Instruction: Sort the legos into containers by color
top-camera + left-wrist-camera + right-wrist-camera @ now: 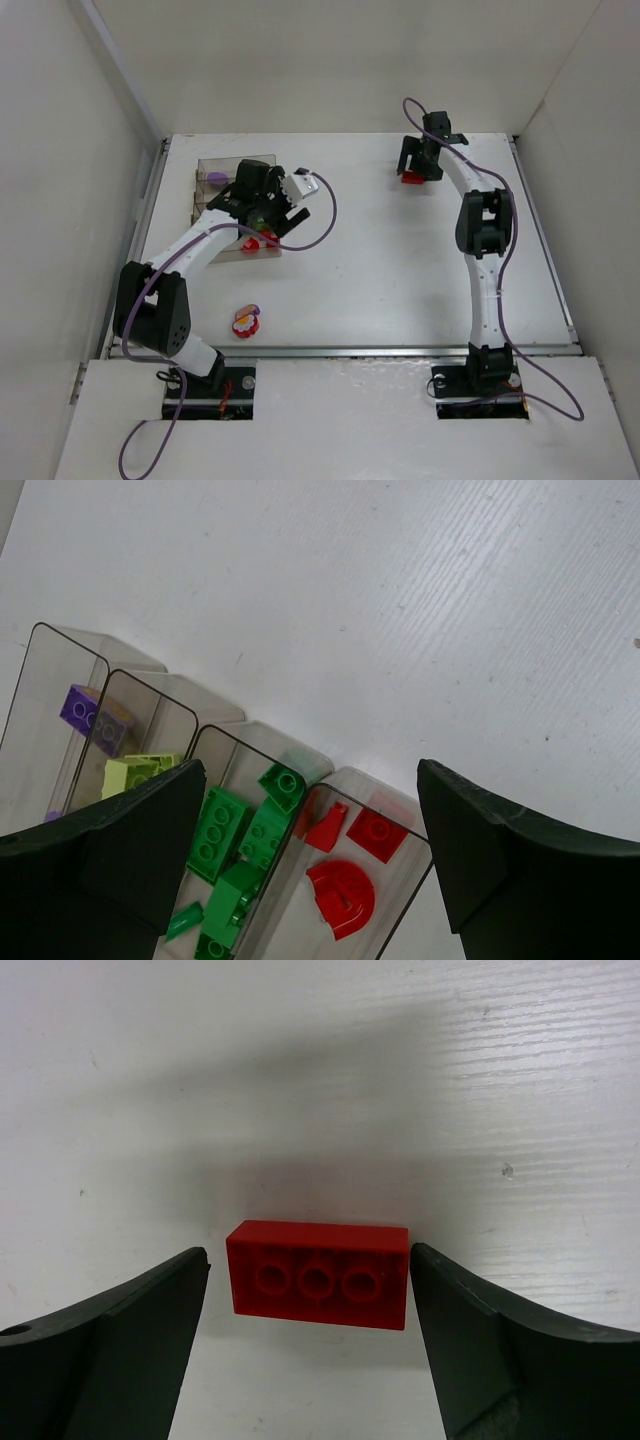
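The clear tray (225, 165) stands at the back left. In the left wrist view its compartments (60, 640) hold a purple brick (85, 710), lime bricks (135, 772), green bricks (240, 830) and red pieces (342, 895). My left gripper (310, 810) hangs open above the green and red compartments (262, 205), holding nothing. A red brick (318, 1275) lies on the table at the back right (410, 179). My right gripper (310, 1253) is lowered around it, open, one finger on each side and a thin gap left. The flower-topped piece (246, 322) lies near the front left.
White walls close in the table on the left, back and right. The left arm stretches from its base (205, 375) across the tray's near side. The right arm (485, 250) reaches straight to the back.
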Motion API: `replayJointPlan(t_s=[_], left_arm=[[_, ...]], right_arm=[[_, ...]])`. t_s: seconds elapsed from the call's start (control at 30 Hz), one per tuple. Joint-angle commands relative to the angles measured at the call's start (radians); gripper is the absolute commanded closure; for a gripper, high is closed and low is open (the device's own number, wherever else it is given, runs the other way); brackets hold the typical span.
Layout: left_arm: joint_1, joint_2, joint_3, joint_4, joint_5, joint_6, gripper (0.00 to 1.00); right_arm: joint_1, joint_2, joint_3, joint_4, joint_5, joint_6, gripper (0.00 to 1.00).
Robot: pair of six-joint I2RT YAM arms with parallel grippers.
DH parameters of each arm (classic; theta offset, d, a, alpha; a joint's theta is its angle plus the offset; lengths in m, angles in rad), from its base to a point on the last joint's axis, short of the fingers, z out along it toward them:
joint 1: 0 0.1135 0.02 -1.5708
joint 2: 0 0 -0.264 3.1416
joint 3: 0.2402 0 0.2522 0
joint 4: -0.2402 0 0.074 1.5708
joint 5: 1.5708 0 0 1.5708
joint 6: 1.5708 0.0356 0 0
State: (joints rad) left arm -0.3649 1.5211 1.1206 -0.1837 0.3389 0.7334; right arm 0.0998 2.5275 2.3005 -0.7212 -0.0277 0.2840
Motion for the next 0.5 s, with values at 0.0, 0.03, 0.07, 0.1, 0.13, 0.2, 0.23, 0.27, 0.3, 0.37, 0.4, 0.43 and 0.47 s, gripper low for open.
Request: replayJointPlan(t_s=[0.0, 0.03, 0.07, 0.1, 0.13, 0.2, 0.23, 0.27, 0.3, 0.37, 0.4, 0.43, 0.47], left_arm=[[-0.005, -0.052, -0.008, 0.03, 0.002, 0.017, 0.15], [-0.005, -0.052, -0.008, 0.03, 0.002, 0.017, 0.15], [-0.005, -0.052, -0.008, 0.03, -0.008, 0.017, 0.15], [-0.005, -0.052, -0.008, 0.03, -0.008, 0.017, 0.15], [-0.005, -0.052, -0.008, 0.03, -0.008, 0.017, 0.15], [-0.005, -0.061, -0.008, 0.03, -0.008, 0.017, 0.15], [-0.005, -0.061, -0.008, 0.03, -0.008, 0.017, 0.15], [-0.005, -0.061, -0.008, 0.03, -0.008, 0.017, 0.15], [-0.005, -0.061, -0.008, 0.03, -0.008, 0.017, 0.15], [-0.005, -0.061, -0.018, 0.03, -0.008, 0.017, 0.15], [-0.005, -0.061, -0.018, 0.03, -0.008, 0.017, 0.15], [-0.005, -0.061, -0.018, 0.03, -0.008, 0.017, 0.15], [-0.005, -0.061, -0.018, 0.03, -0.008, 0.017, 0.15]], right_arm=[[0.027, 0.007, 0.022, 0.008, 0.014, 0.003, 0.14], [0.028, 0.007, 0.022, 0.008, 0.014, 0.003, 0.09], [0.028, 0.007, 0.022, -0.004, 0.014, 0.003, 0.09], [0.028, 0.007, 0.022, -0.004, 0.023, 0.003, 0.11], [0.037, 0.007, 0.031, -0.004, 0.023, 0.003, 0.18], [0.037, 0.016, 0.043, -0.014, 0.023, 0.003, 0.33], [0.037, 0.016, 0.054, -0.027, 0.023, 0.003, 0.4], [0.037, 0.016, 0.054, -0.027, 0.034, 0.003, 0.51], [0.037, 0.025, 0.054, -0.04, 0.034, 0.003, 0.56], [0.037, 0.025, 0.044, -0.04, 0.034, 0.003, 0.68], [0.037, 0.025, 0.028, -0.04, 0.034, 0.003, 0.73], [0.037, 0.016, 0.028, -0.04, 0.023, 0.003, 0.77], [0.037, 0.016, 0.016, -0.04, -0.004, 0.003, 0.83]])
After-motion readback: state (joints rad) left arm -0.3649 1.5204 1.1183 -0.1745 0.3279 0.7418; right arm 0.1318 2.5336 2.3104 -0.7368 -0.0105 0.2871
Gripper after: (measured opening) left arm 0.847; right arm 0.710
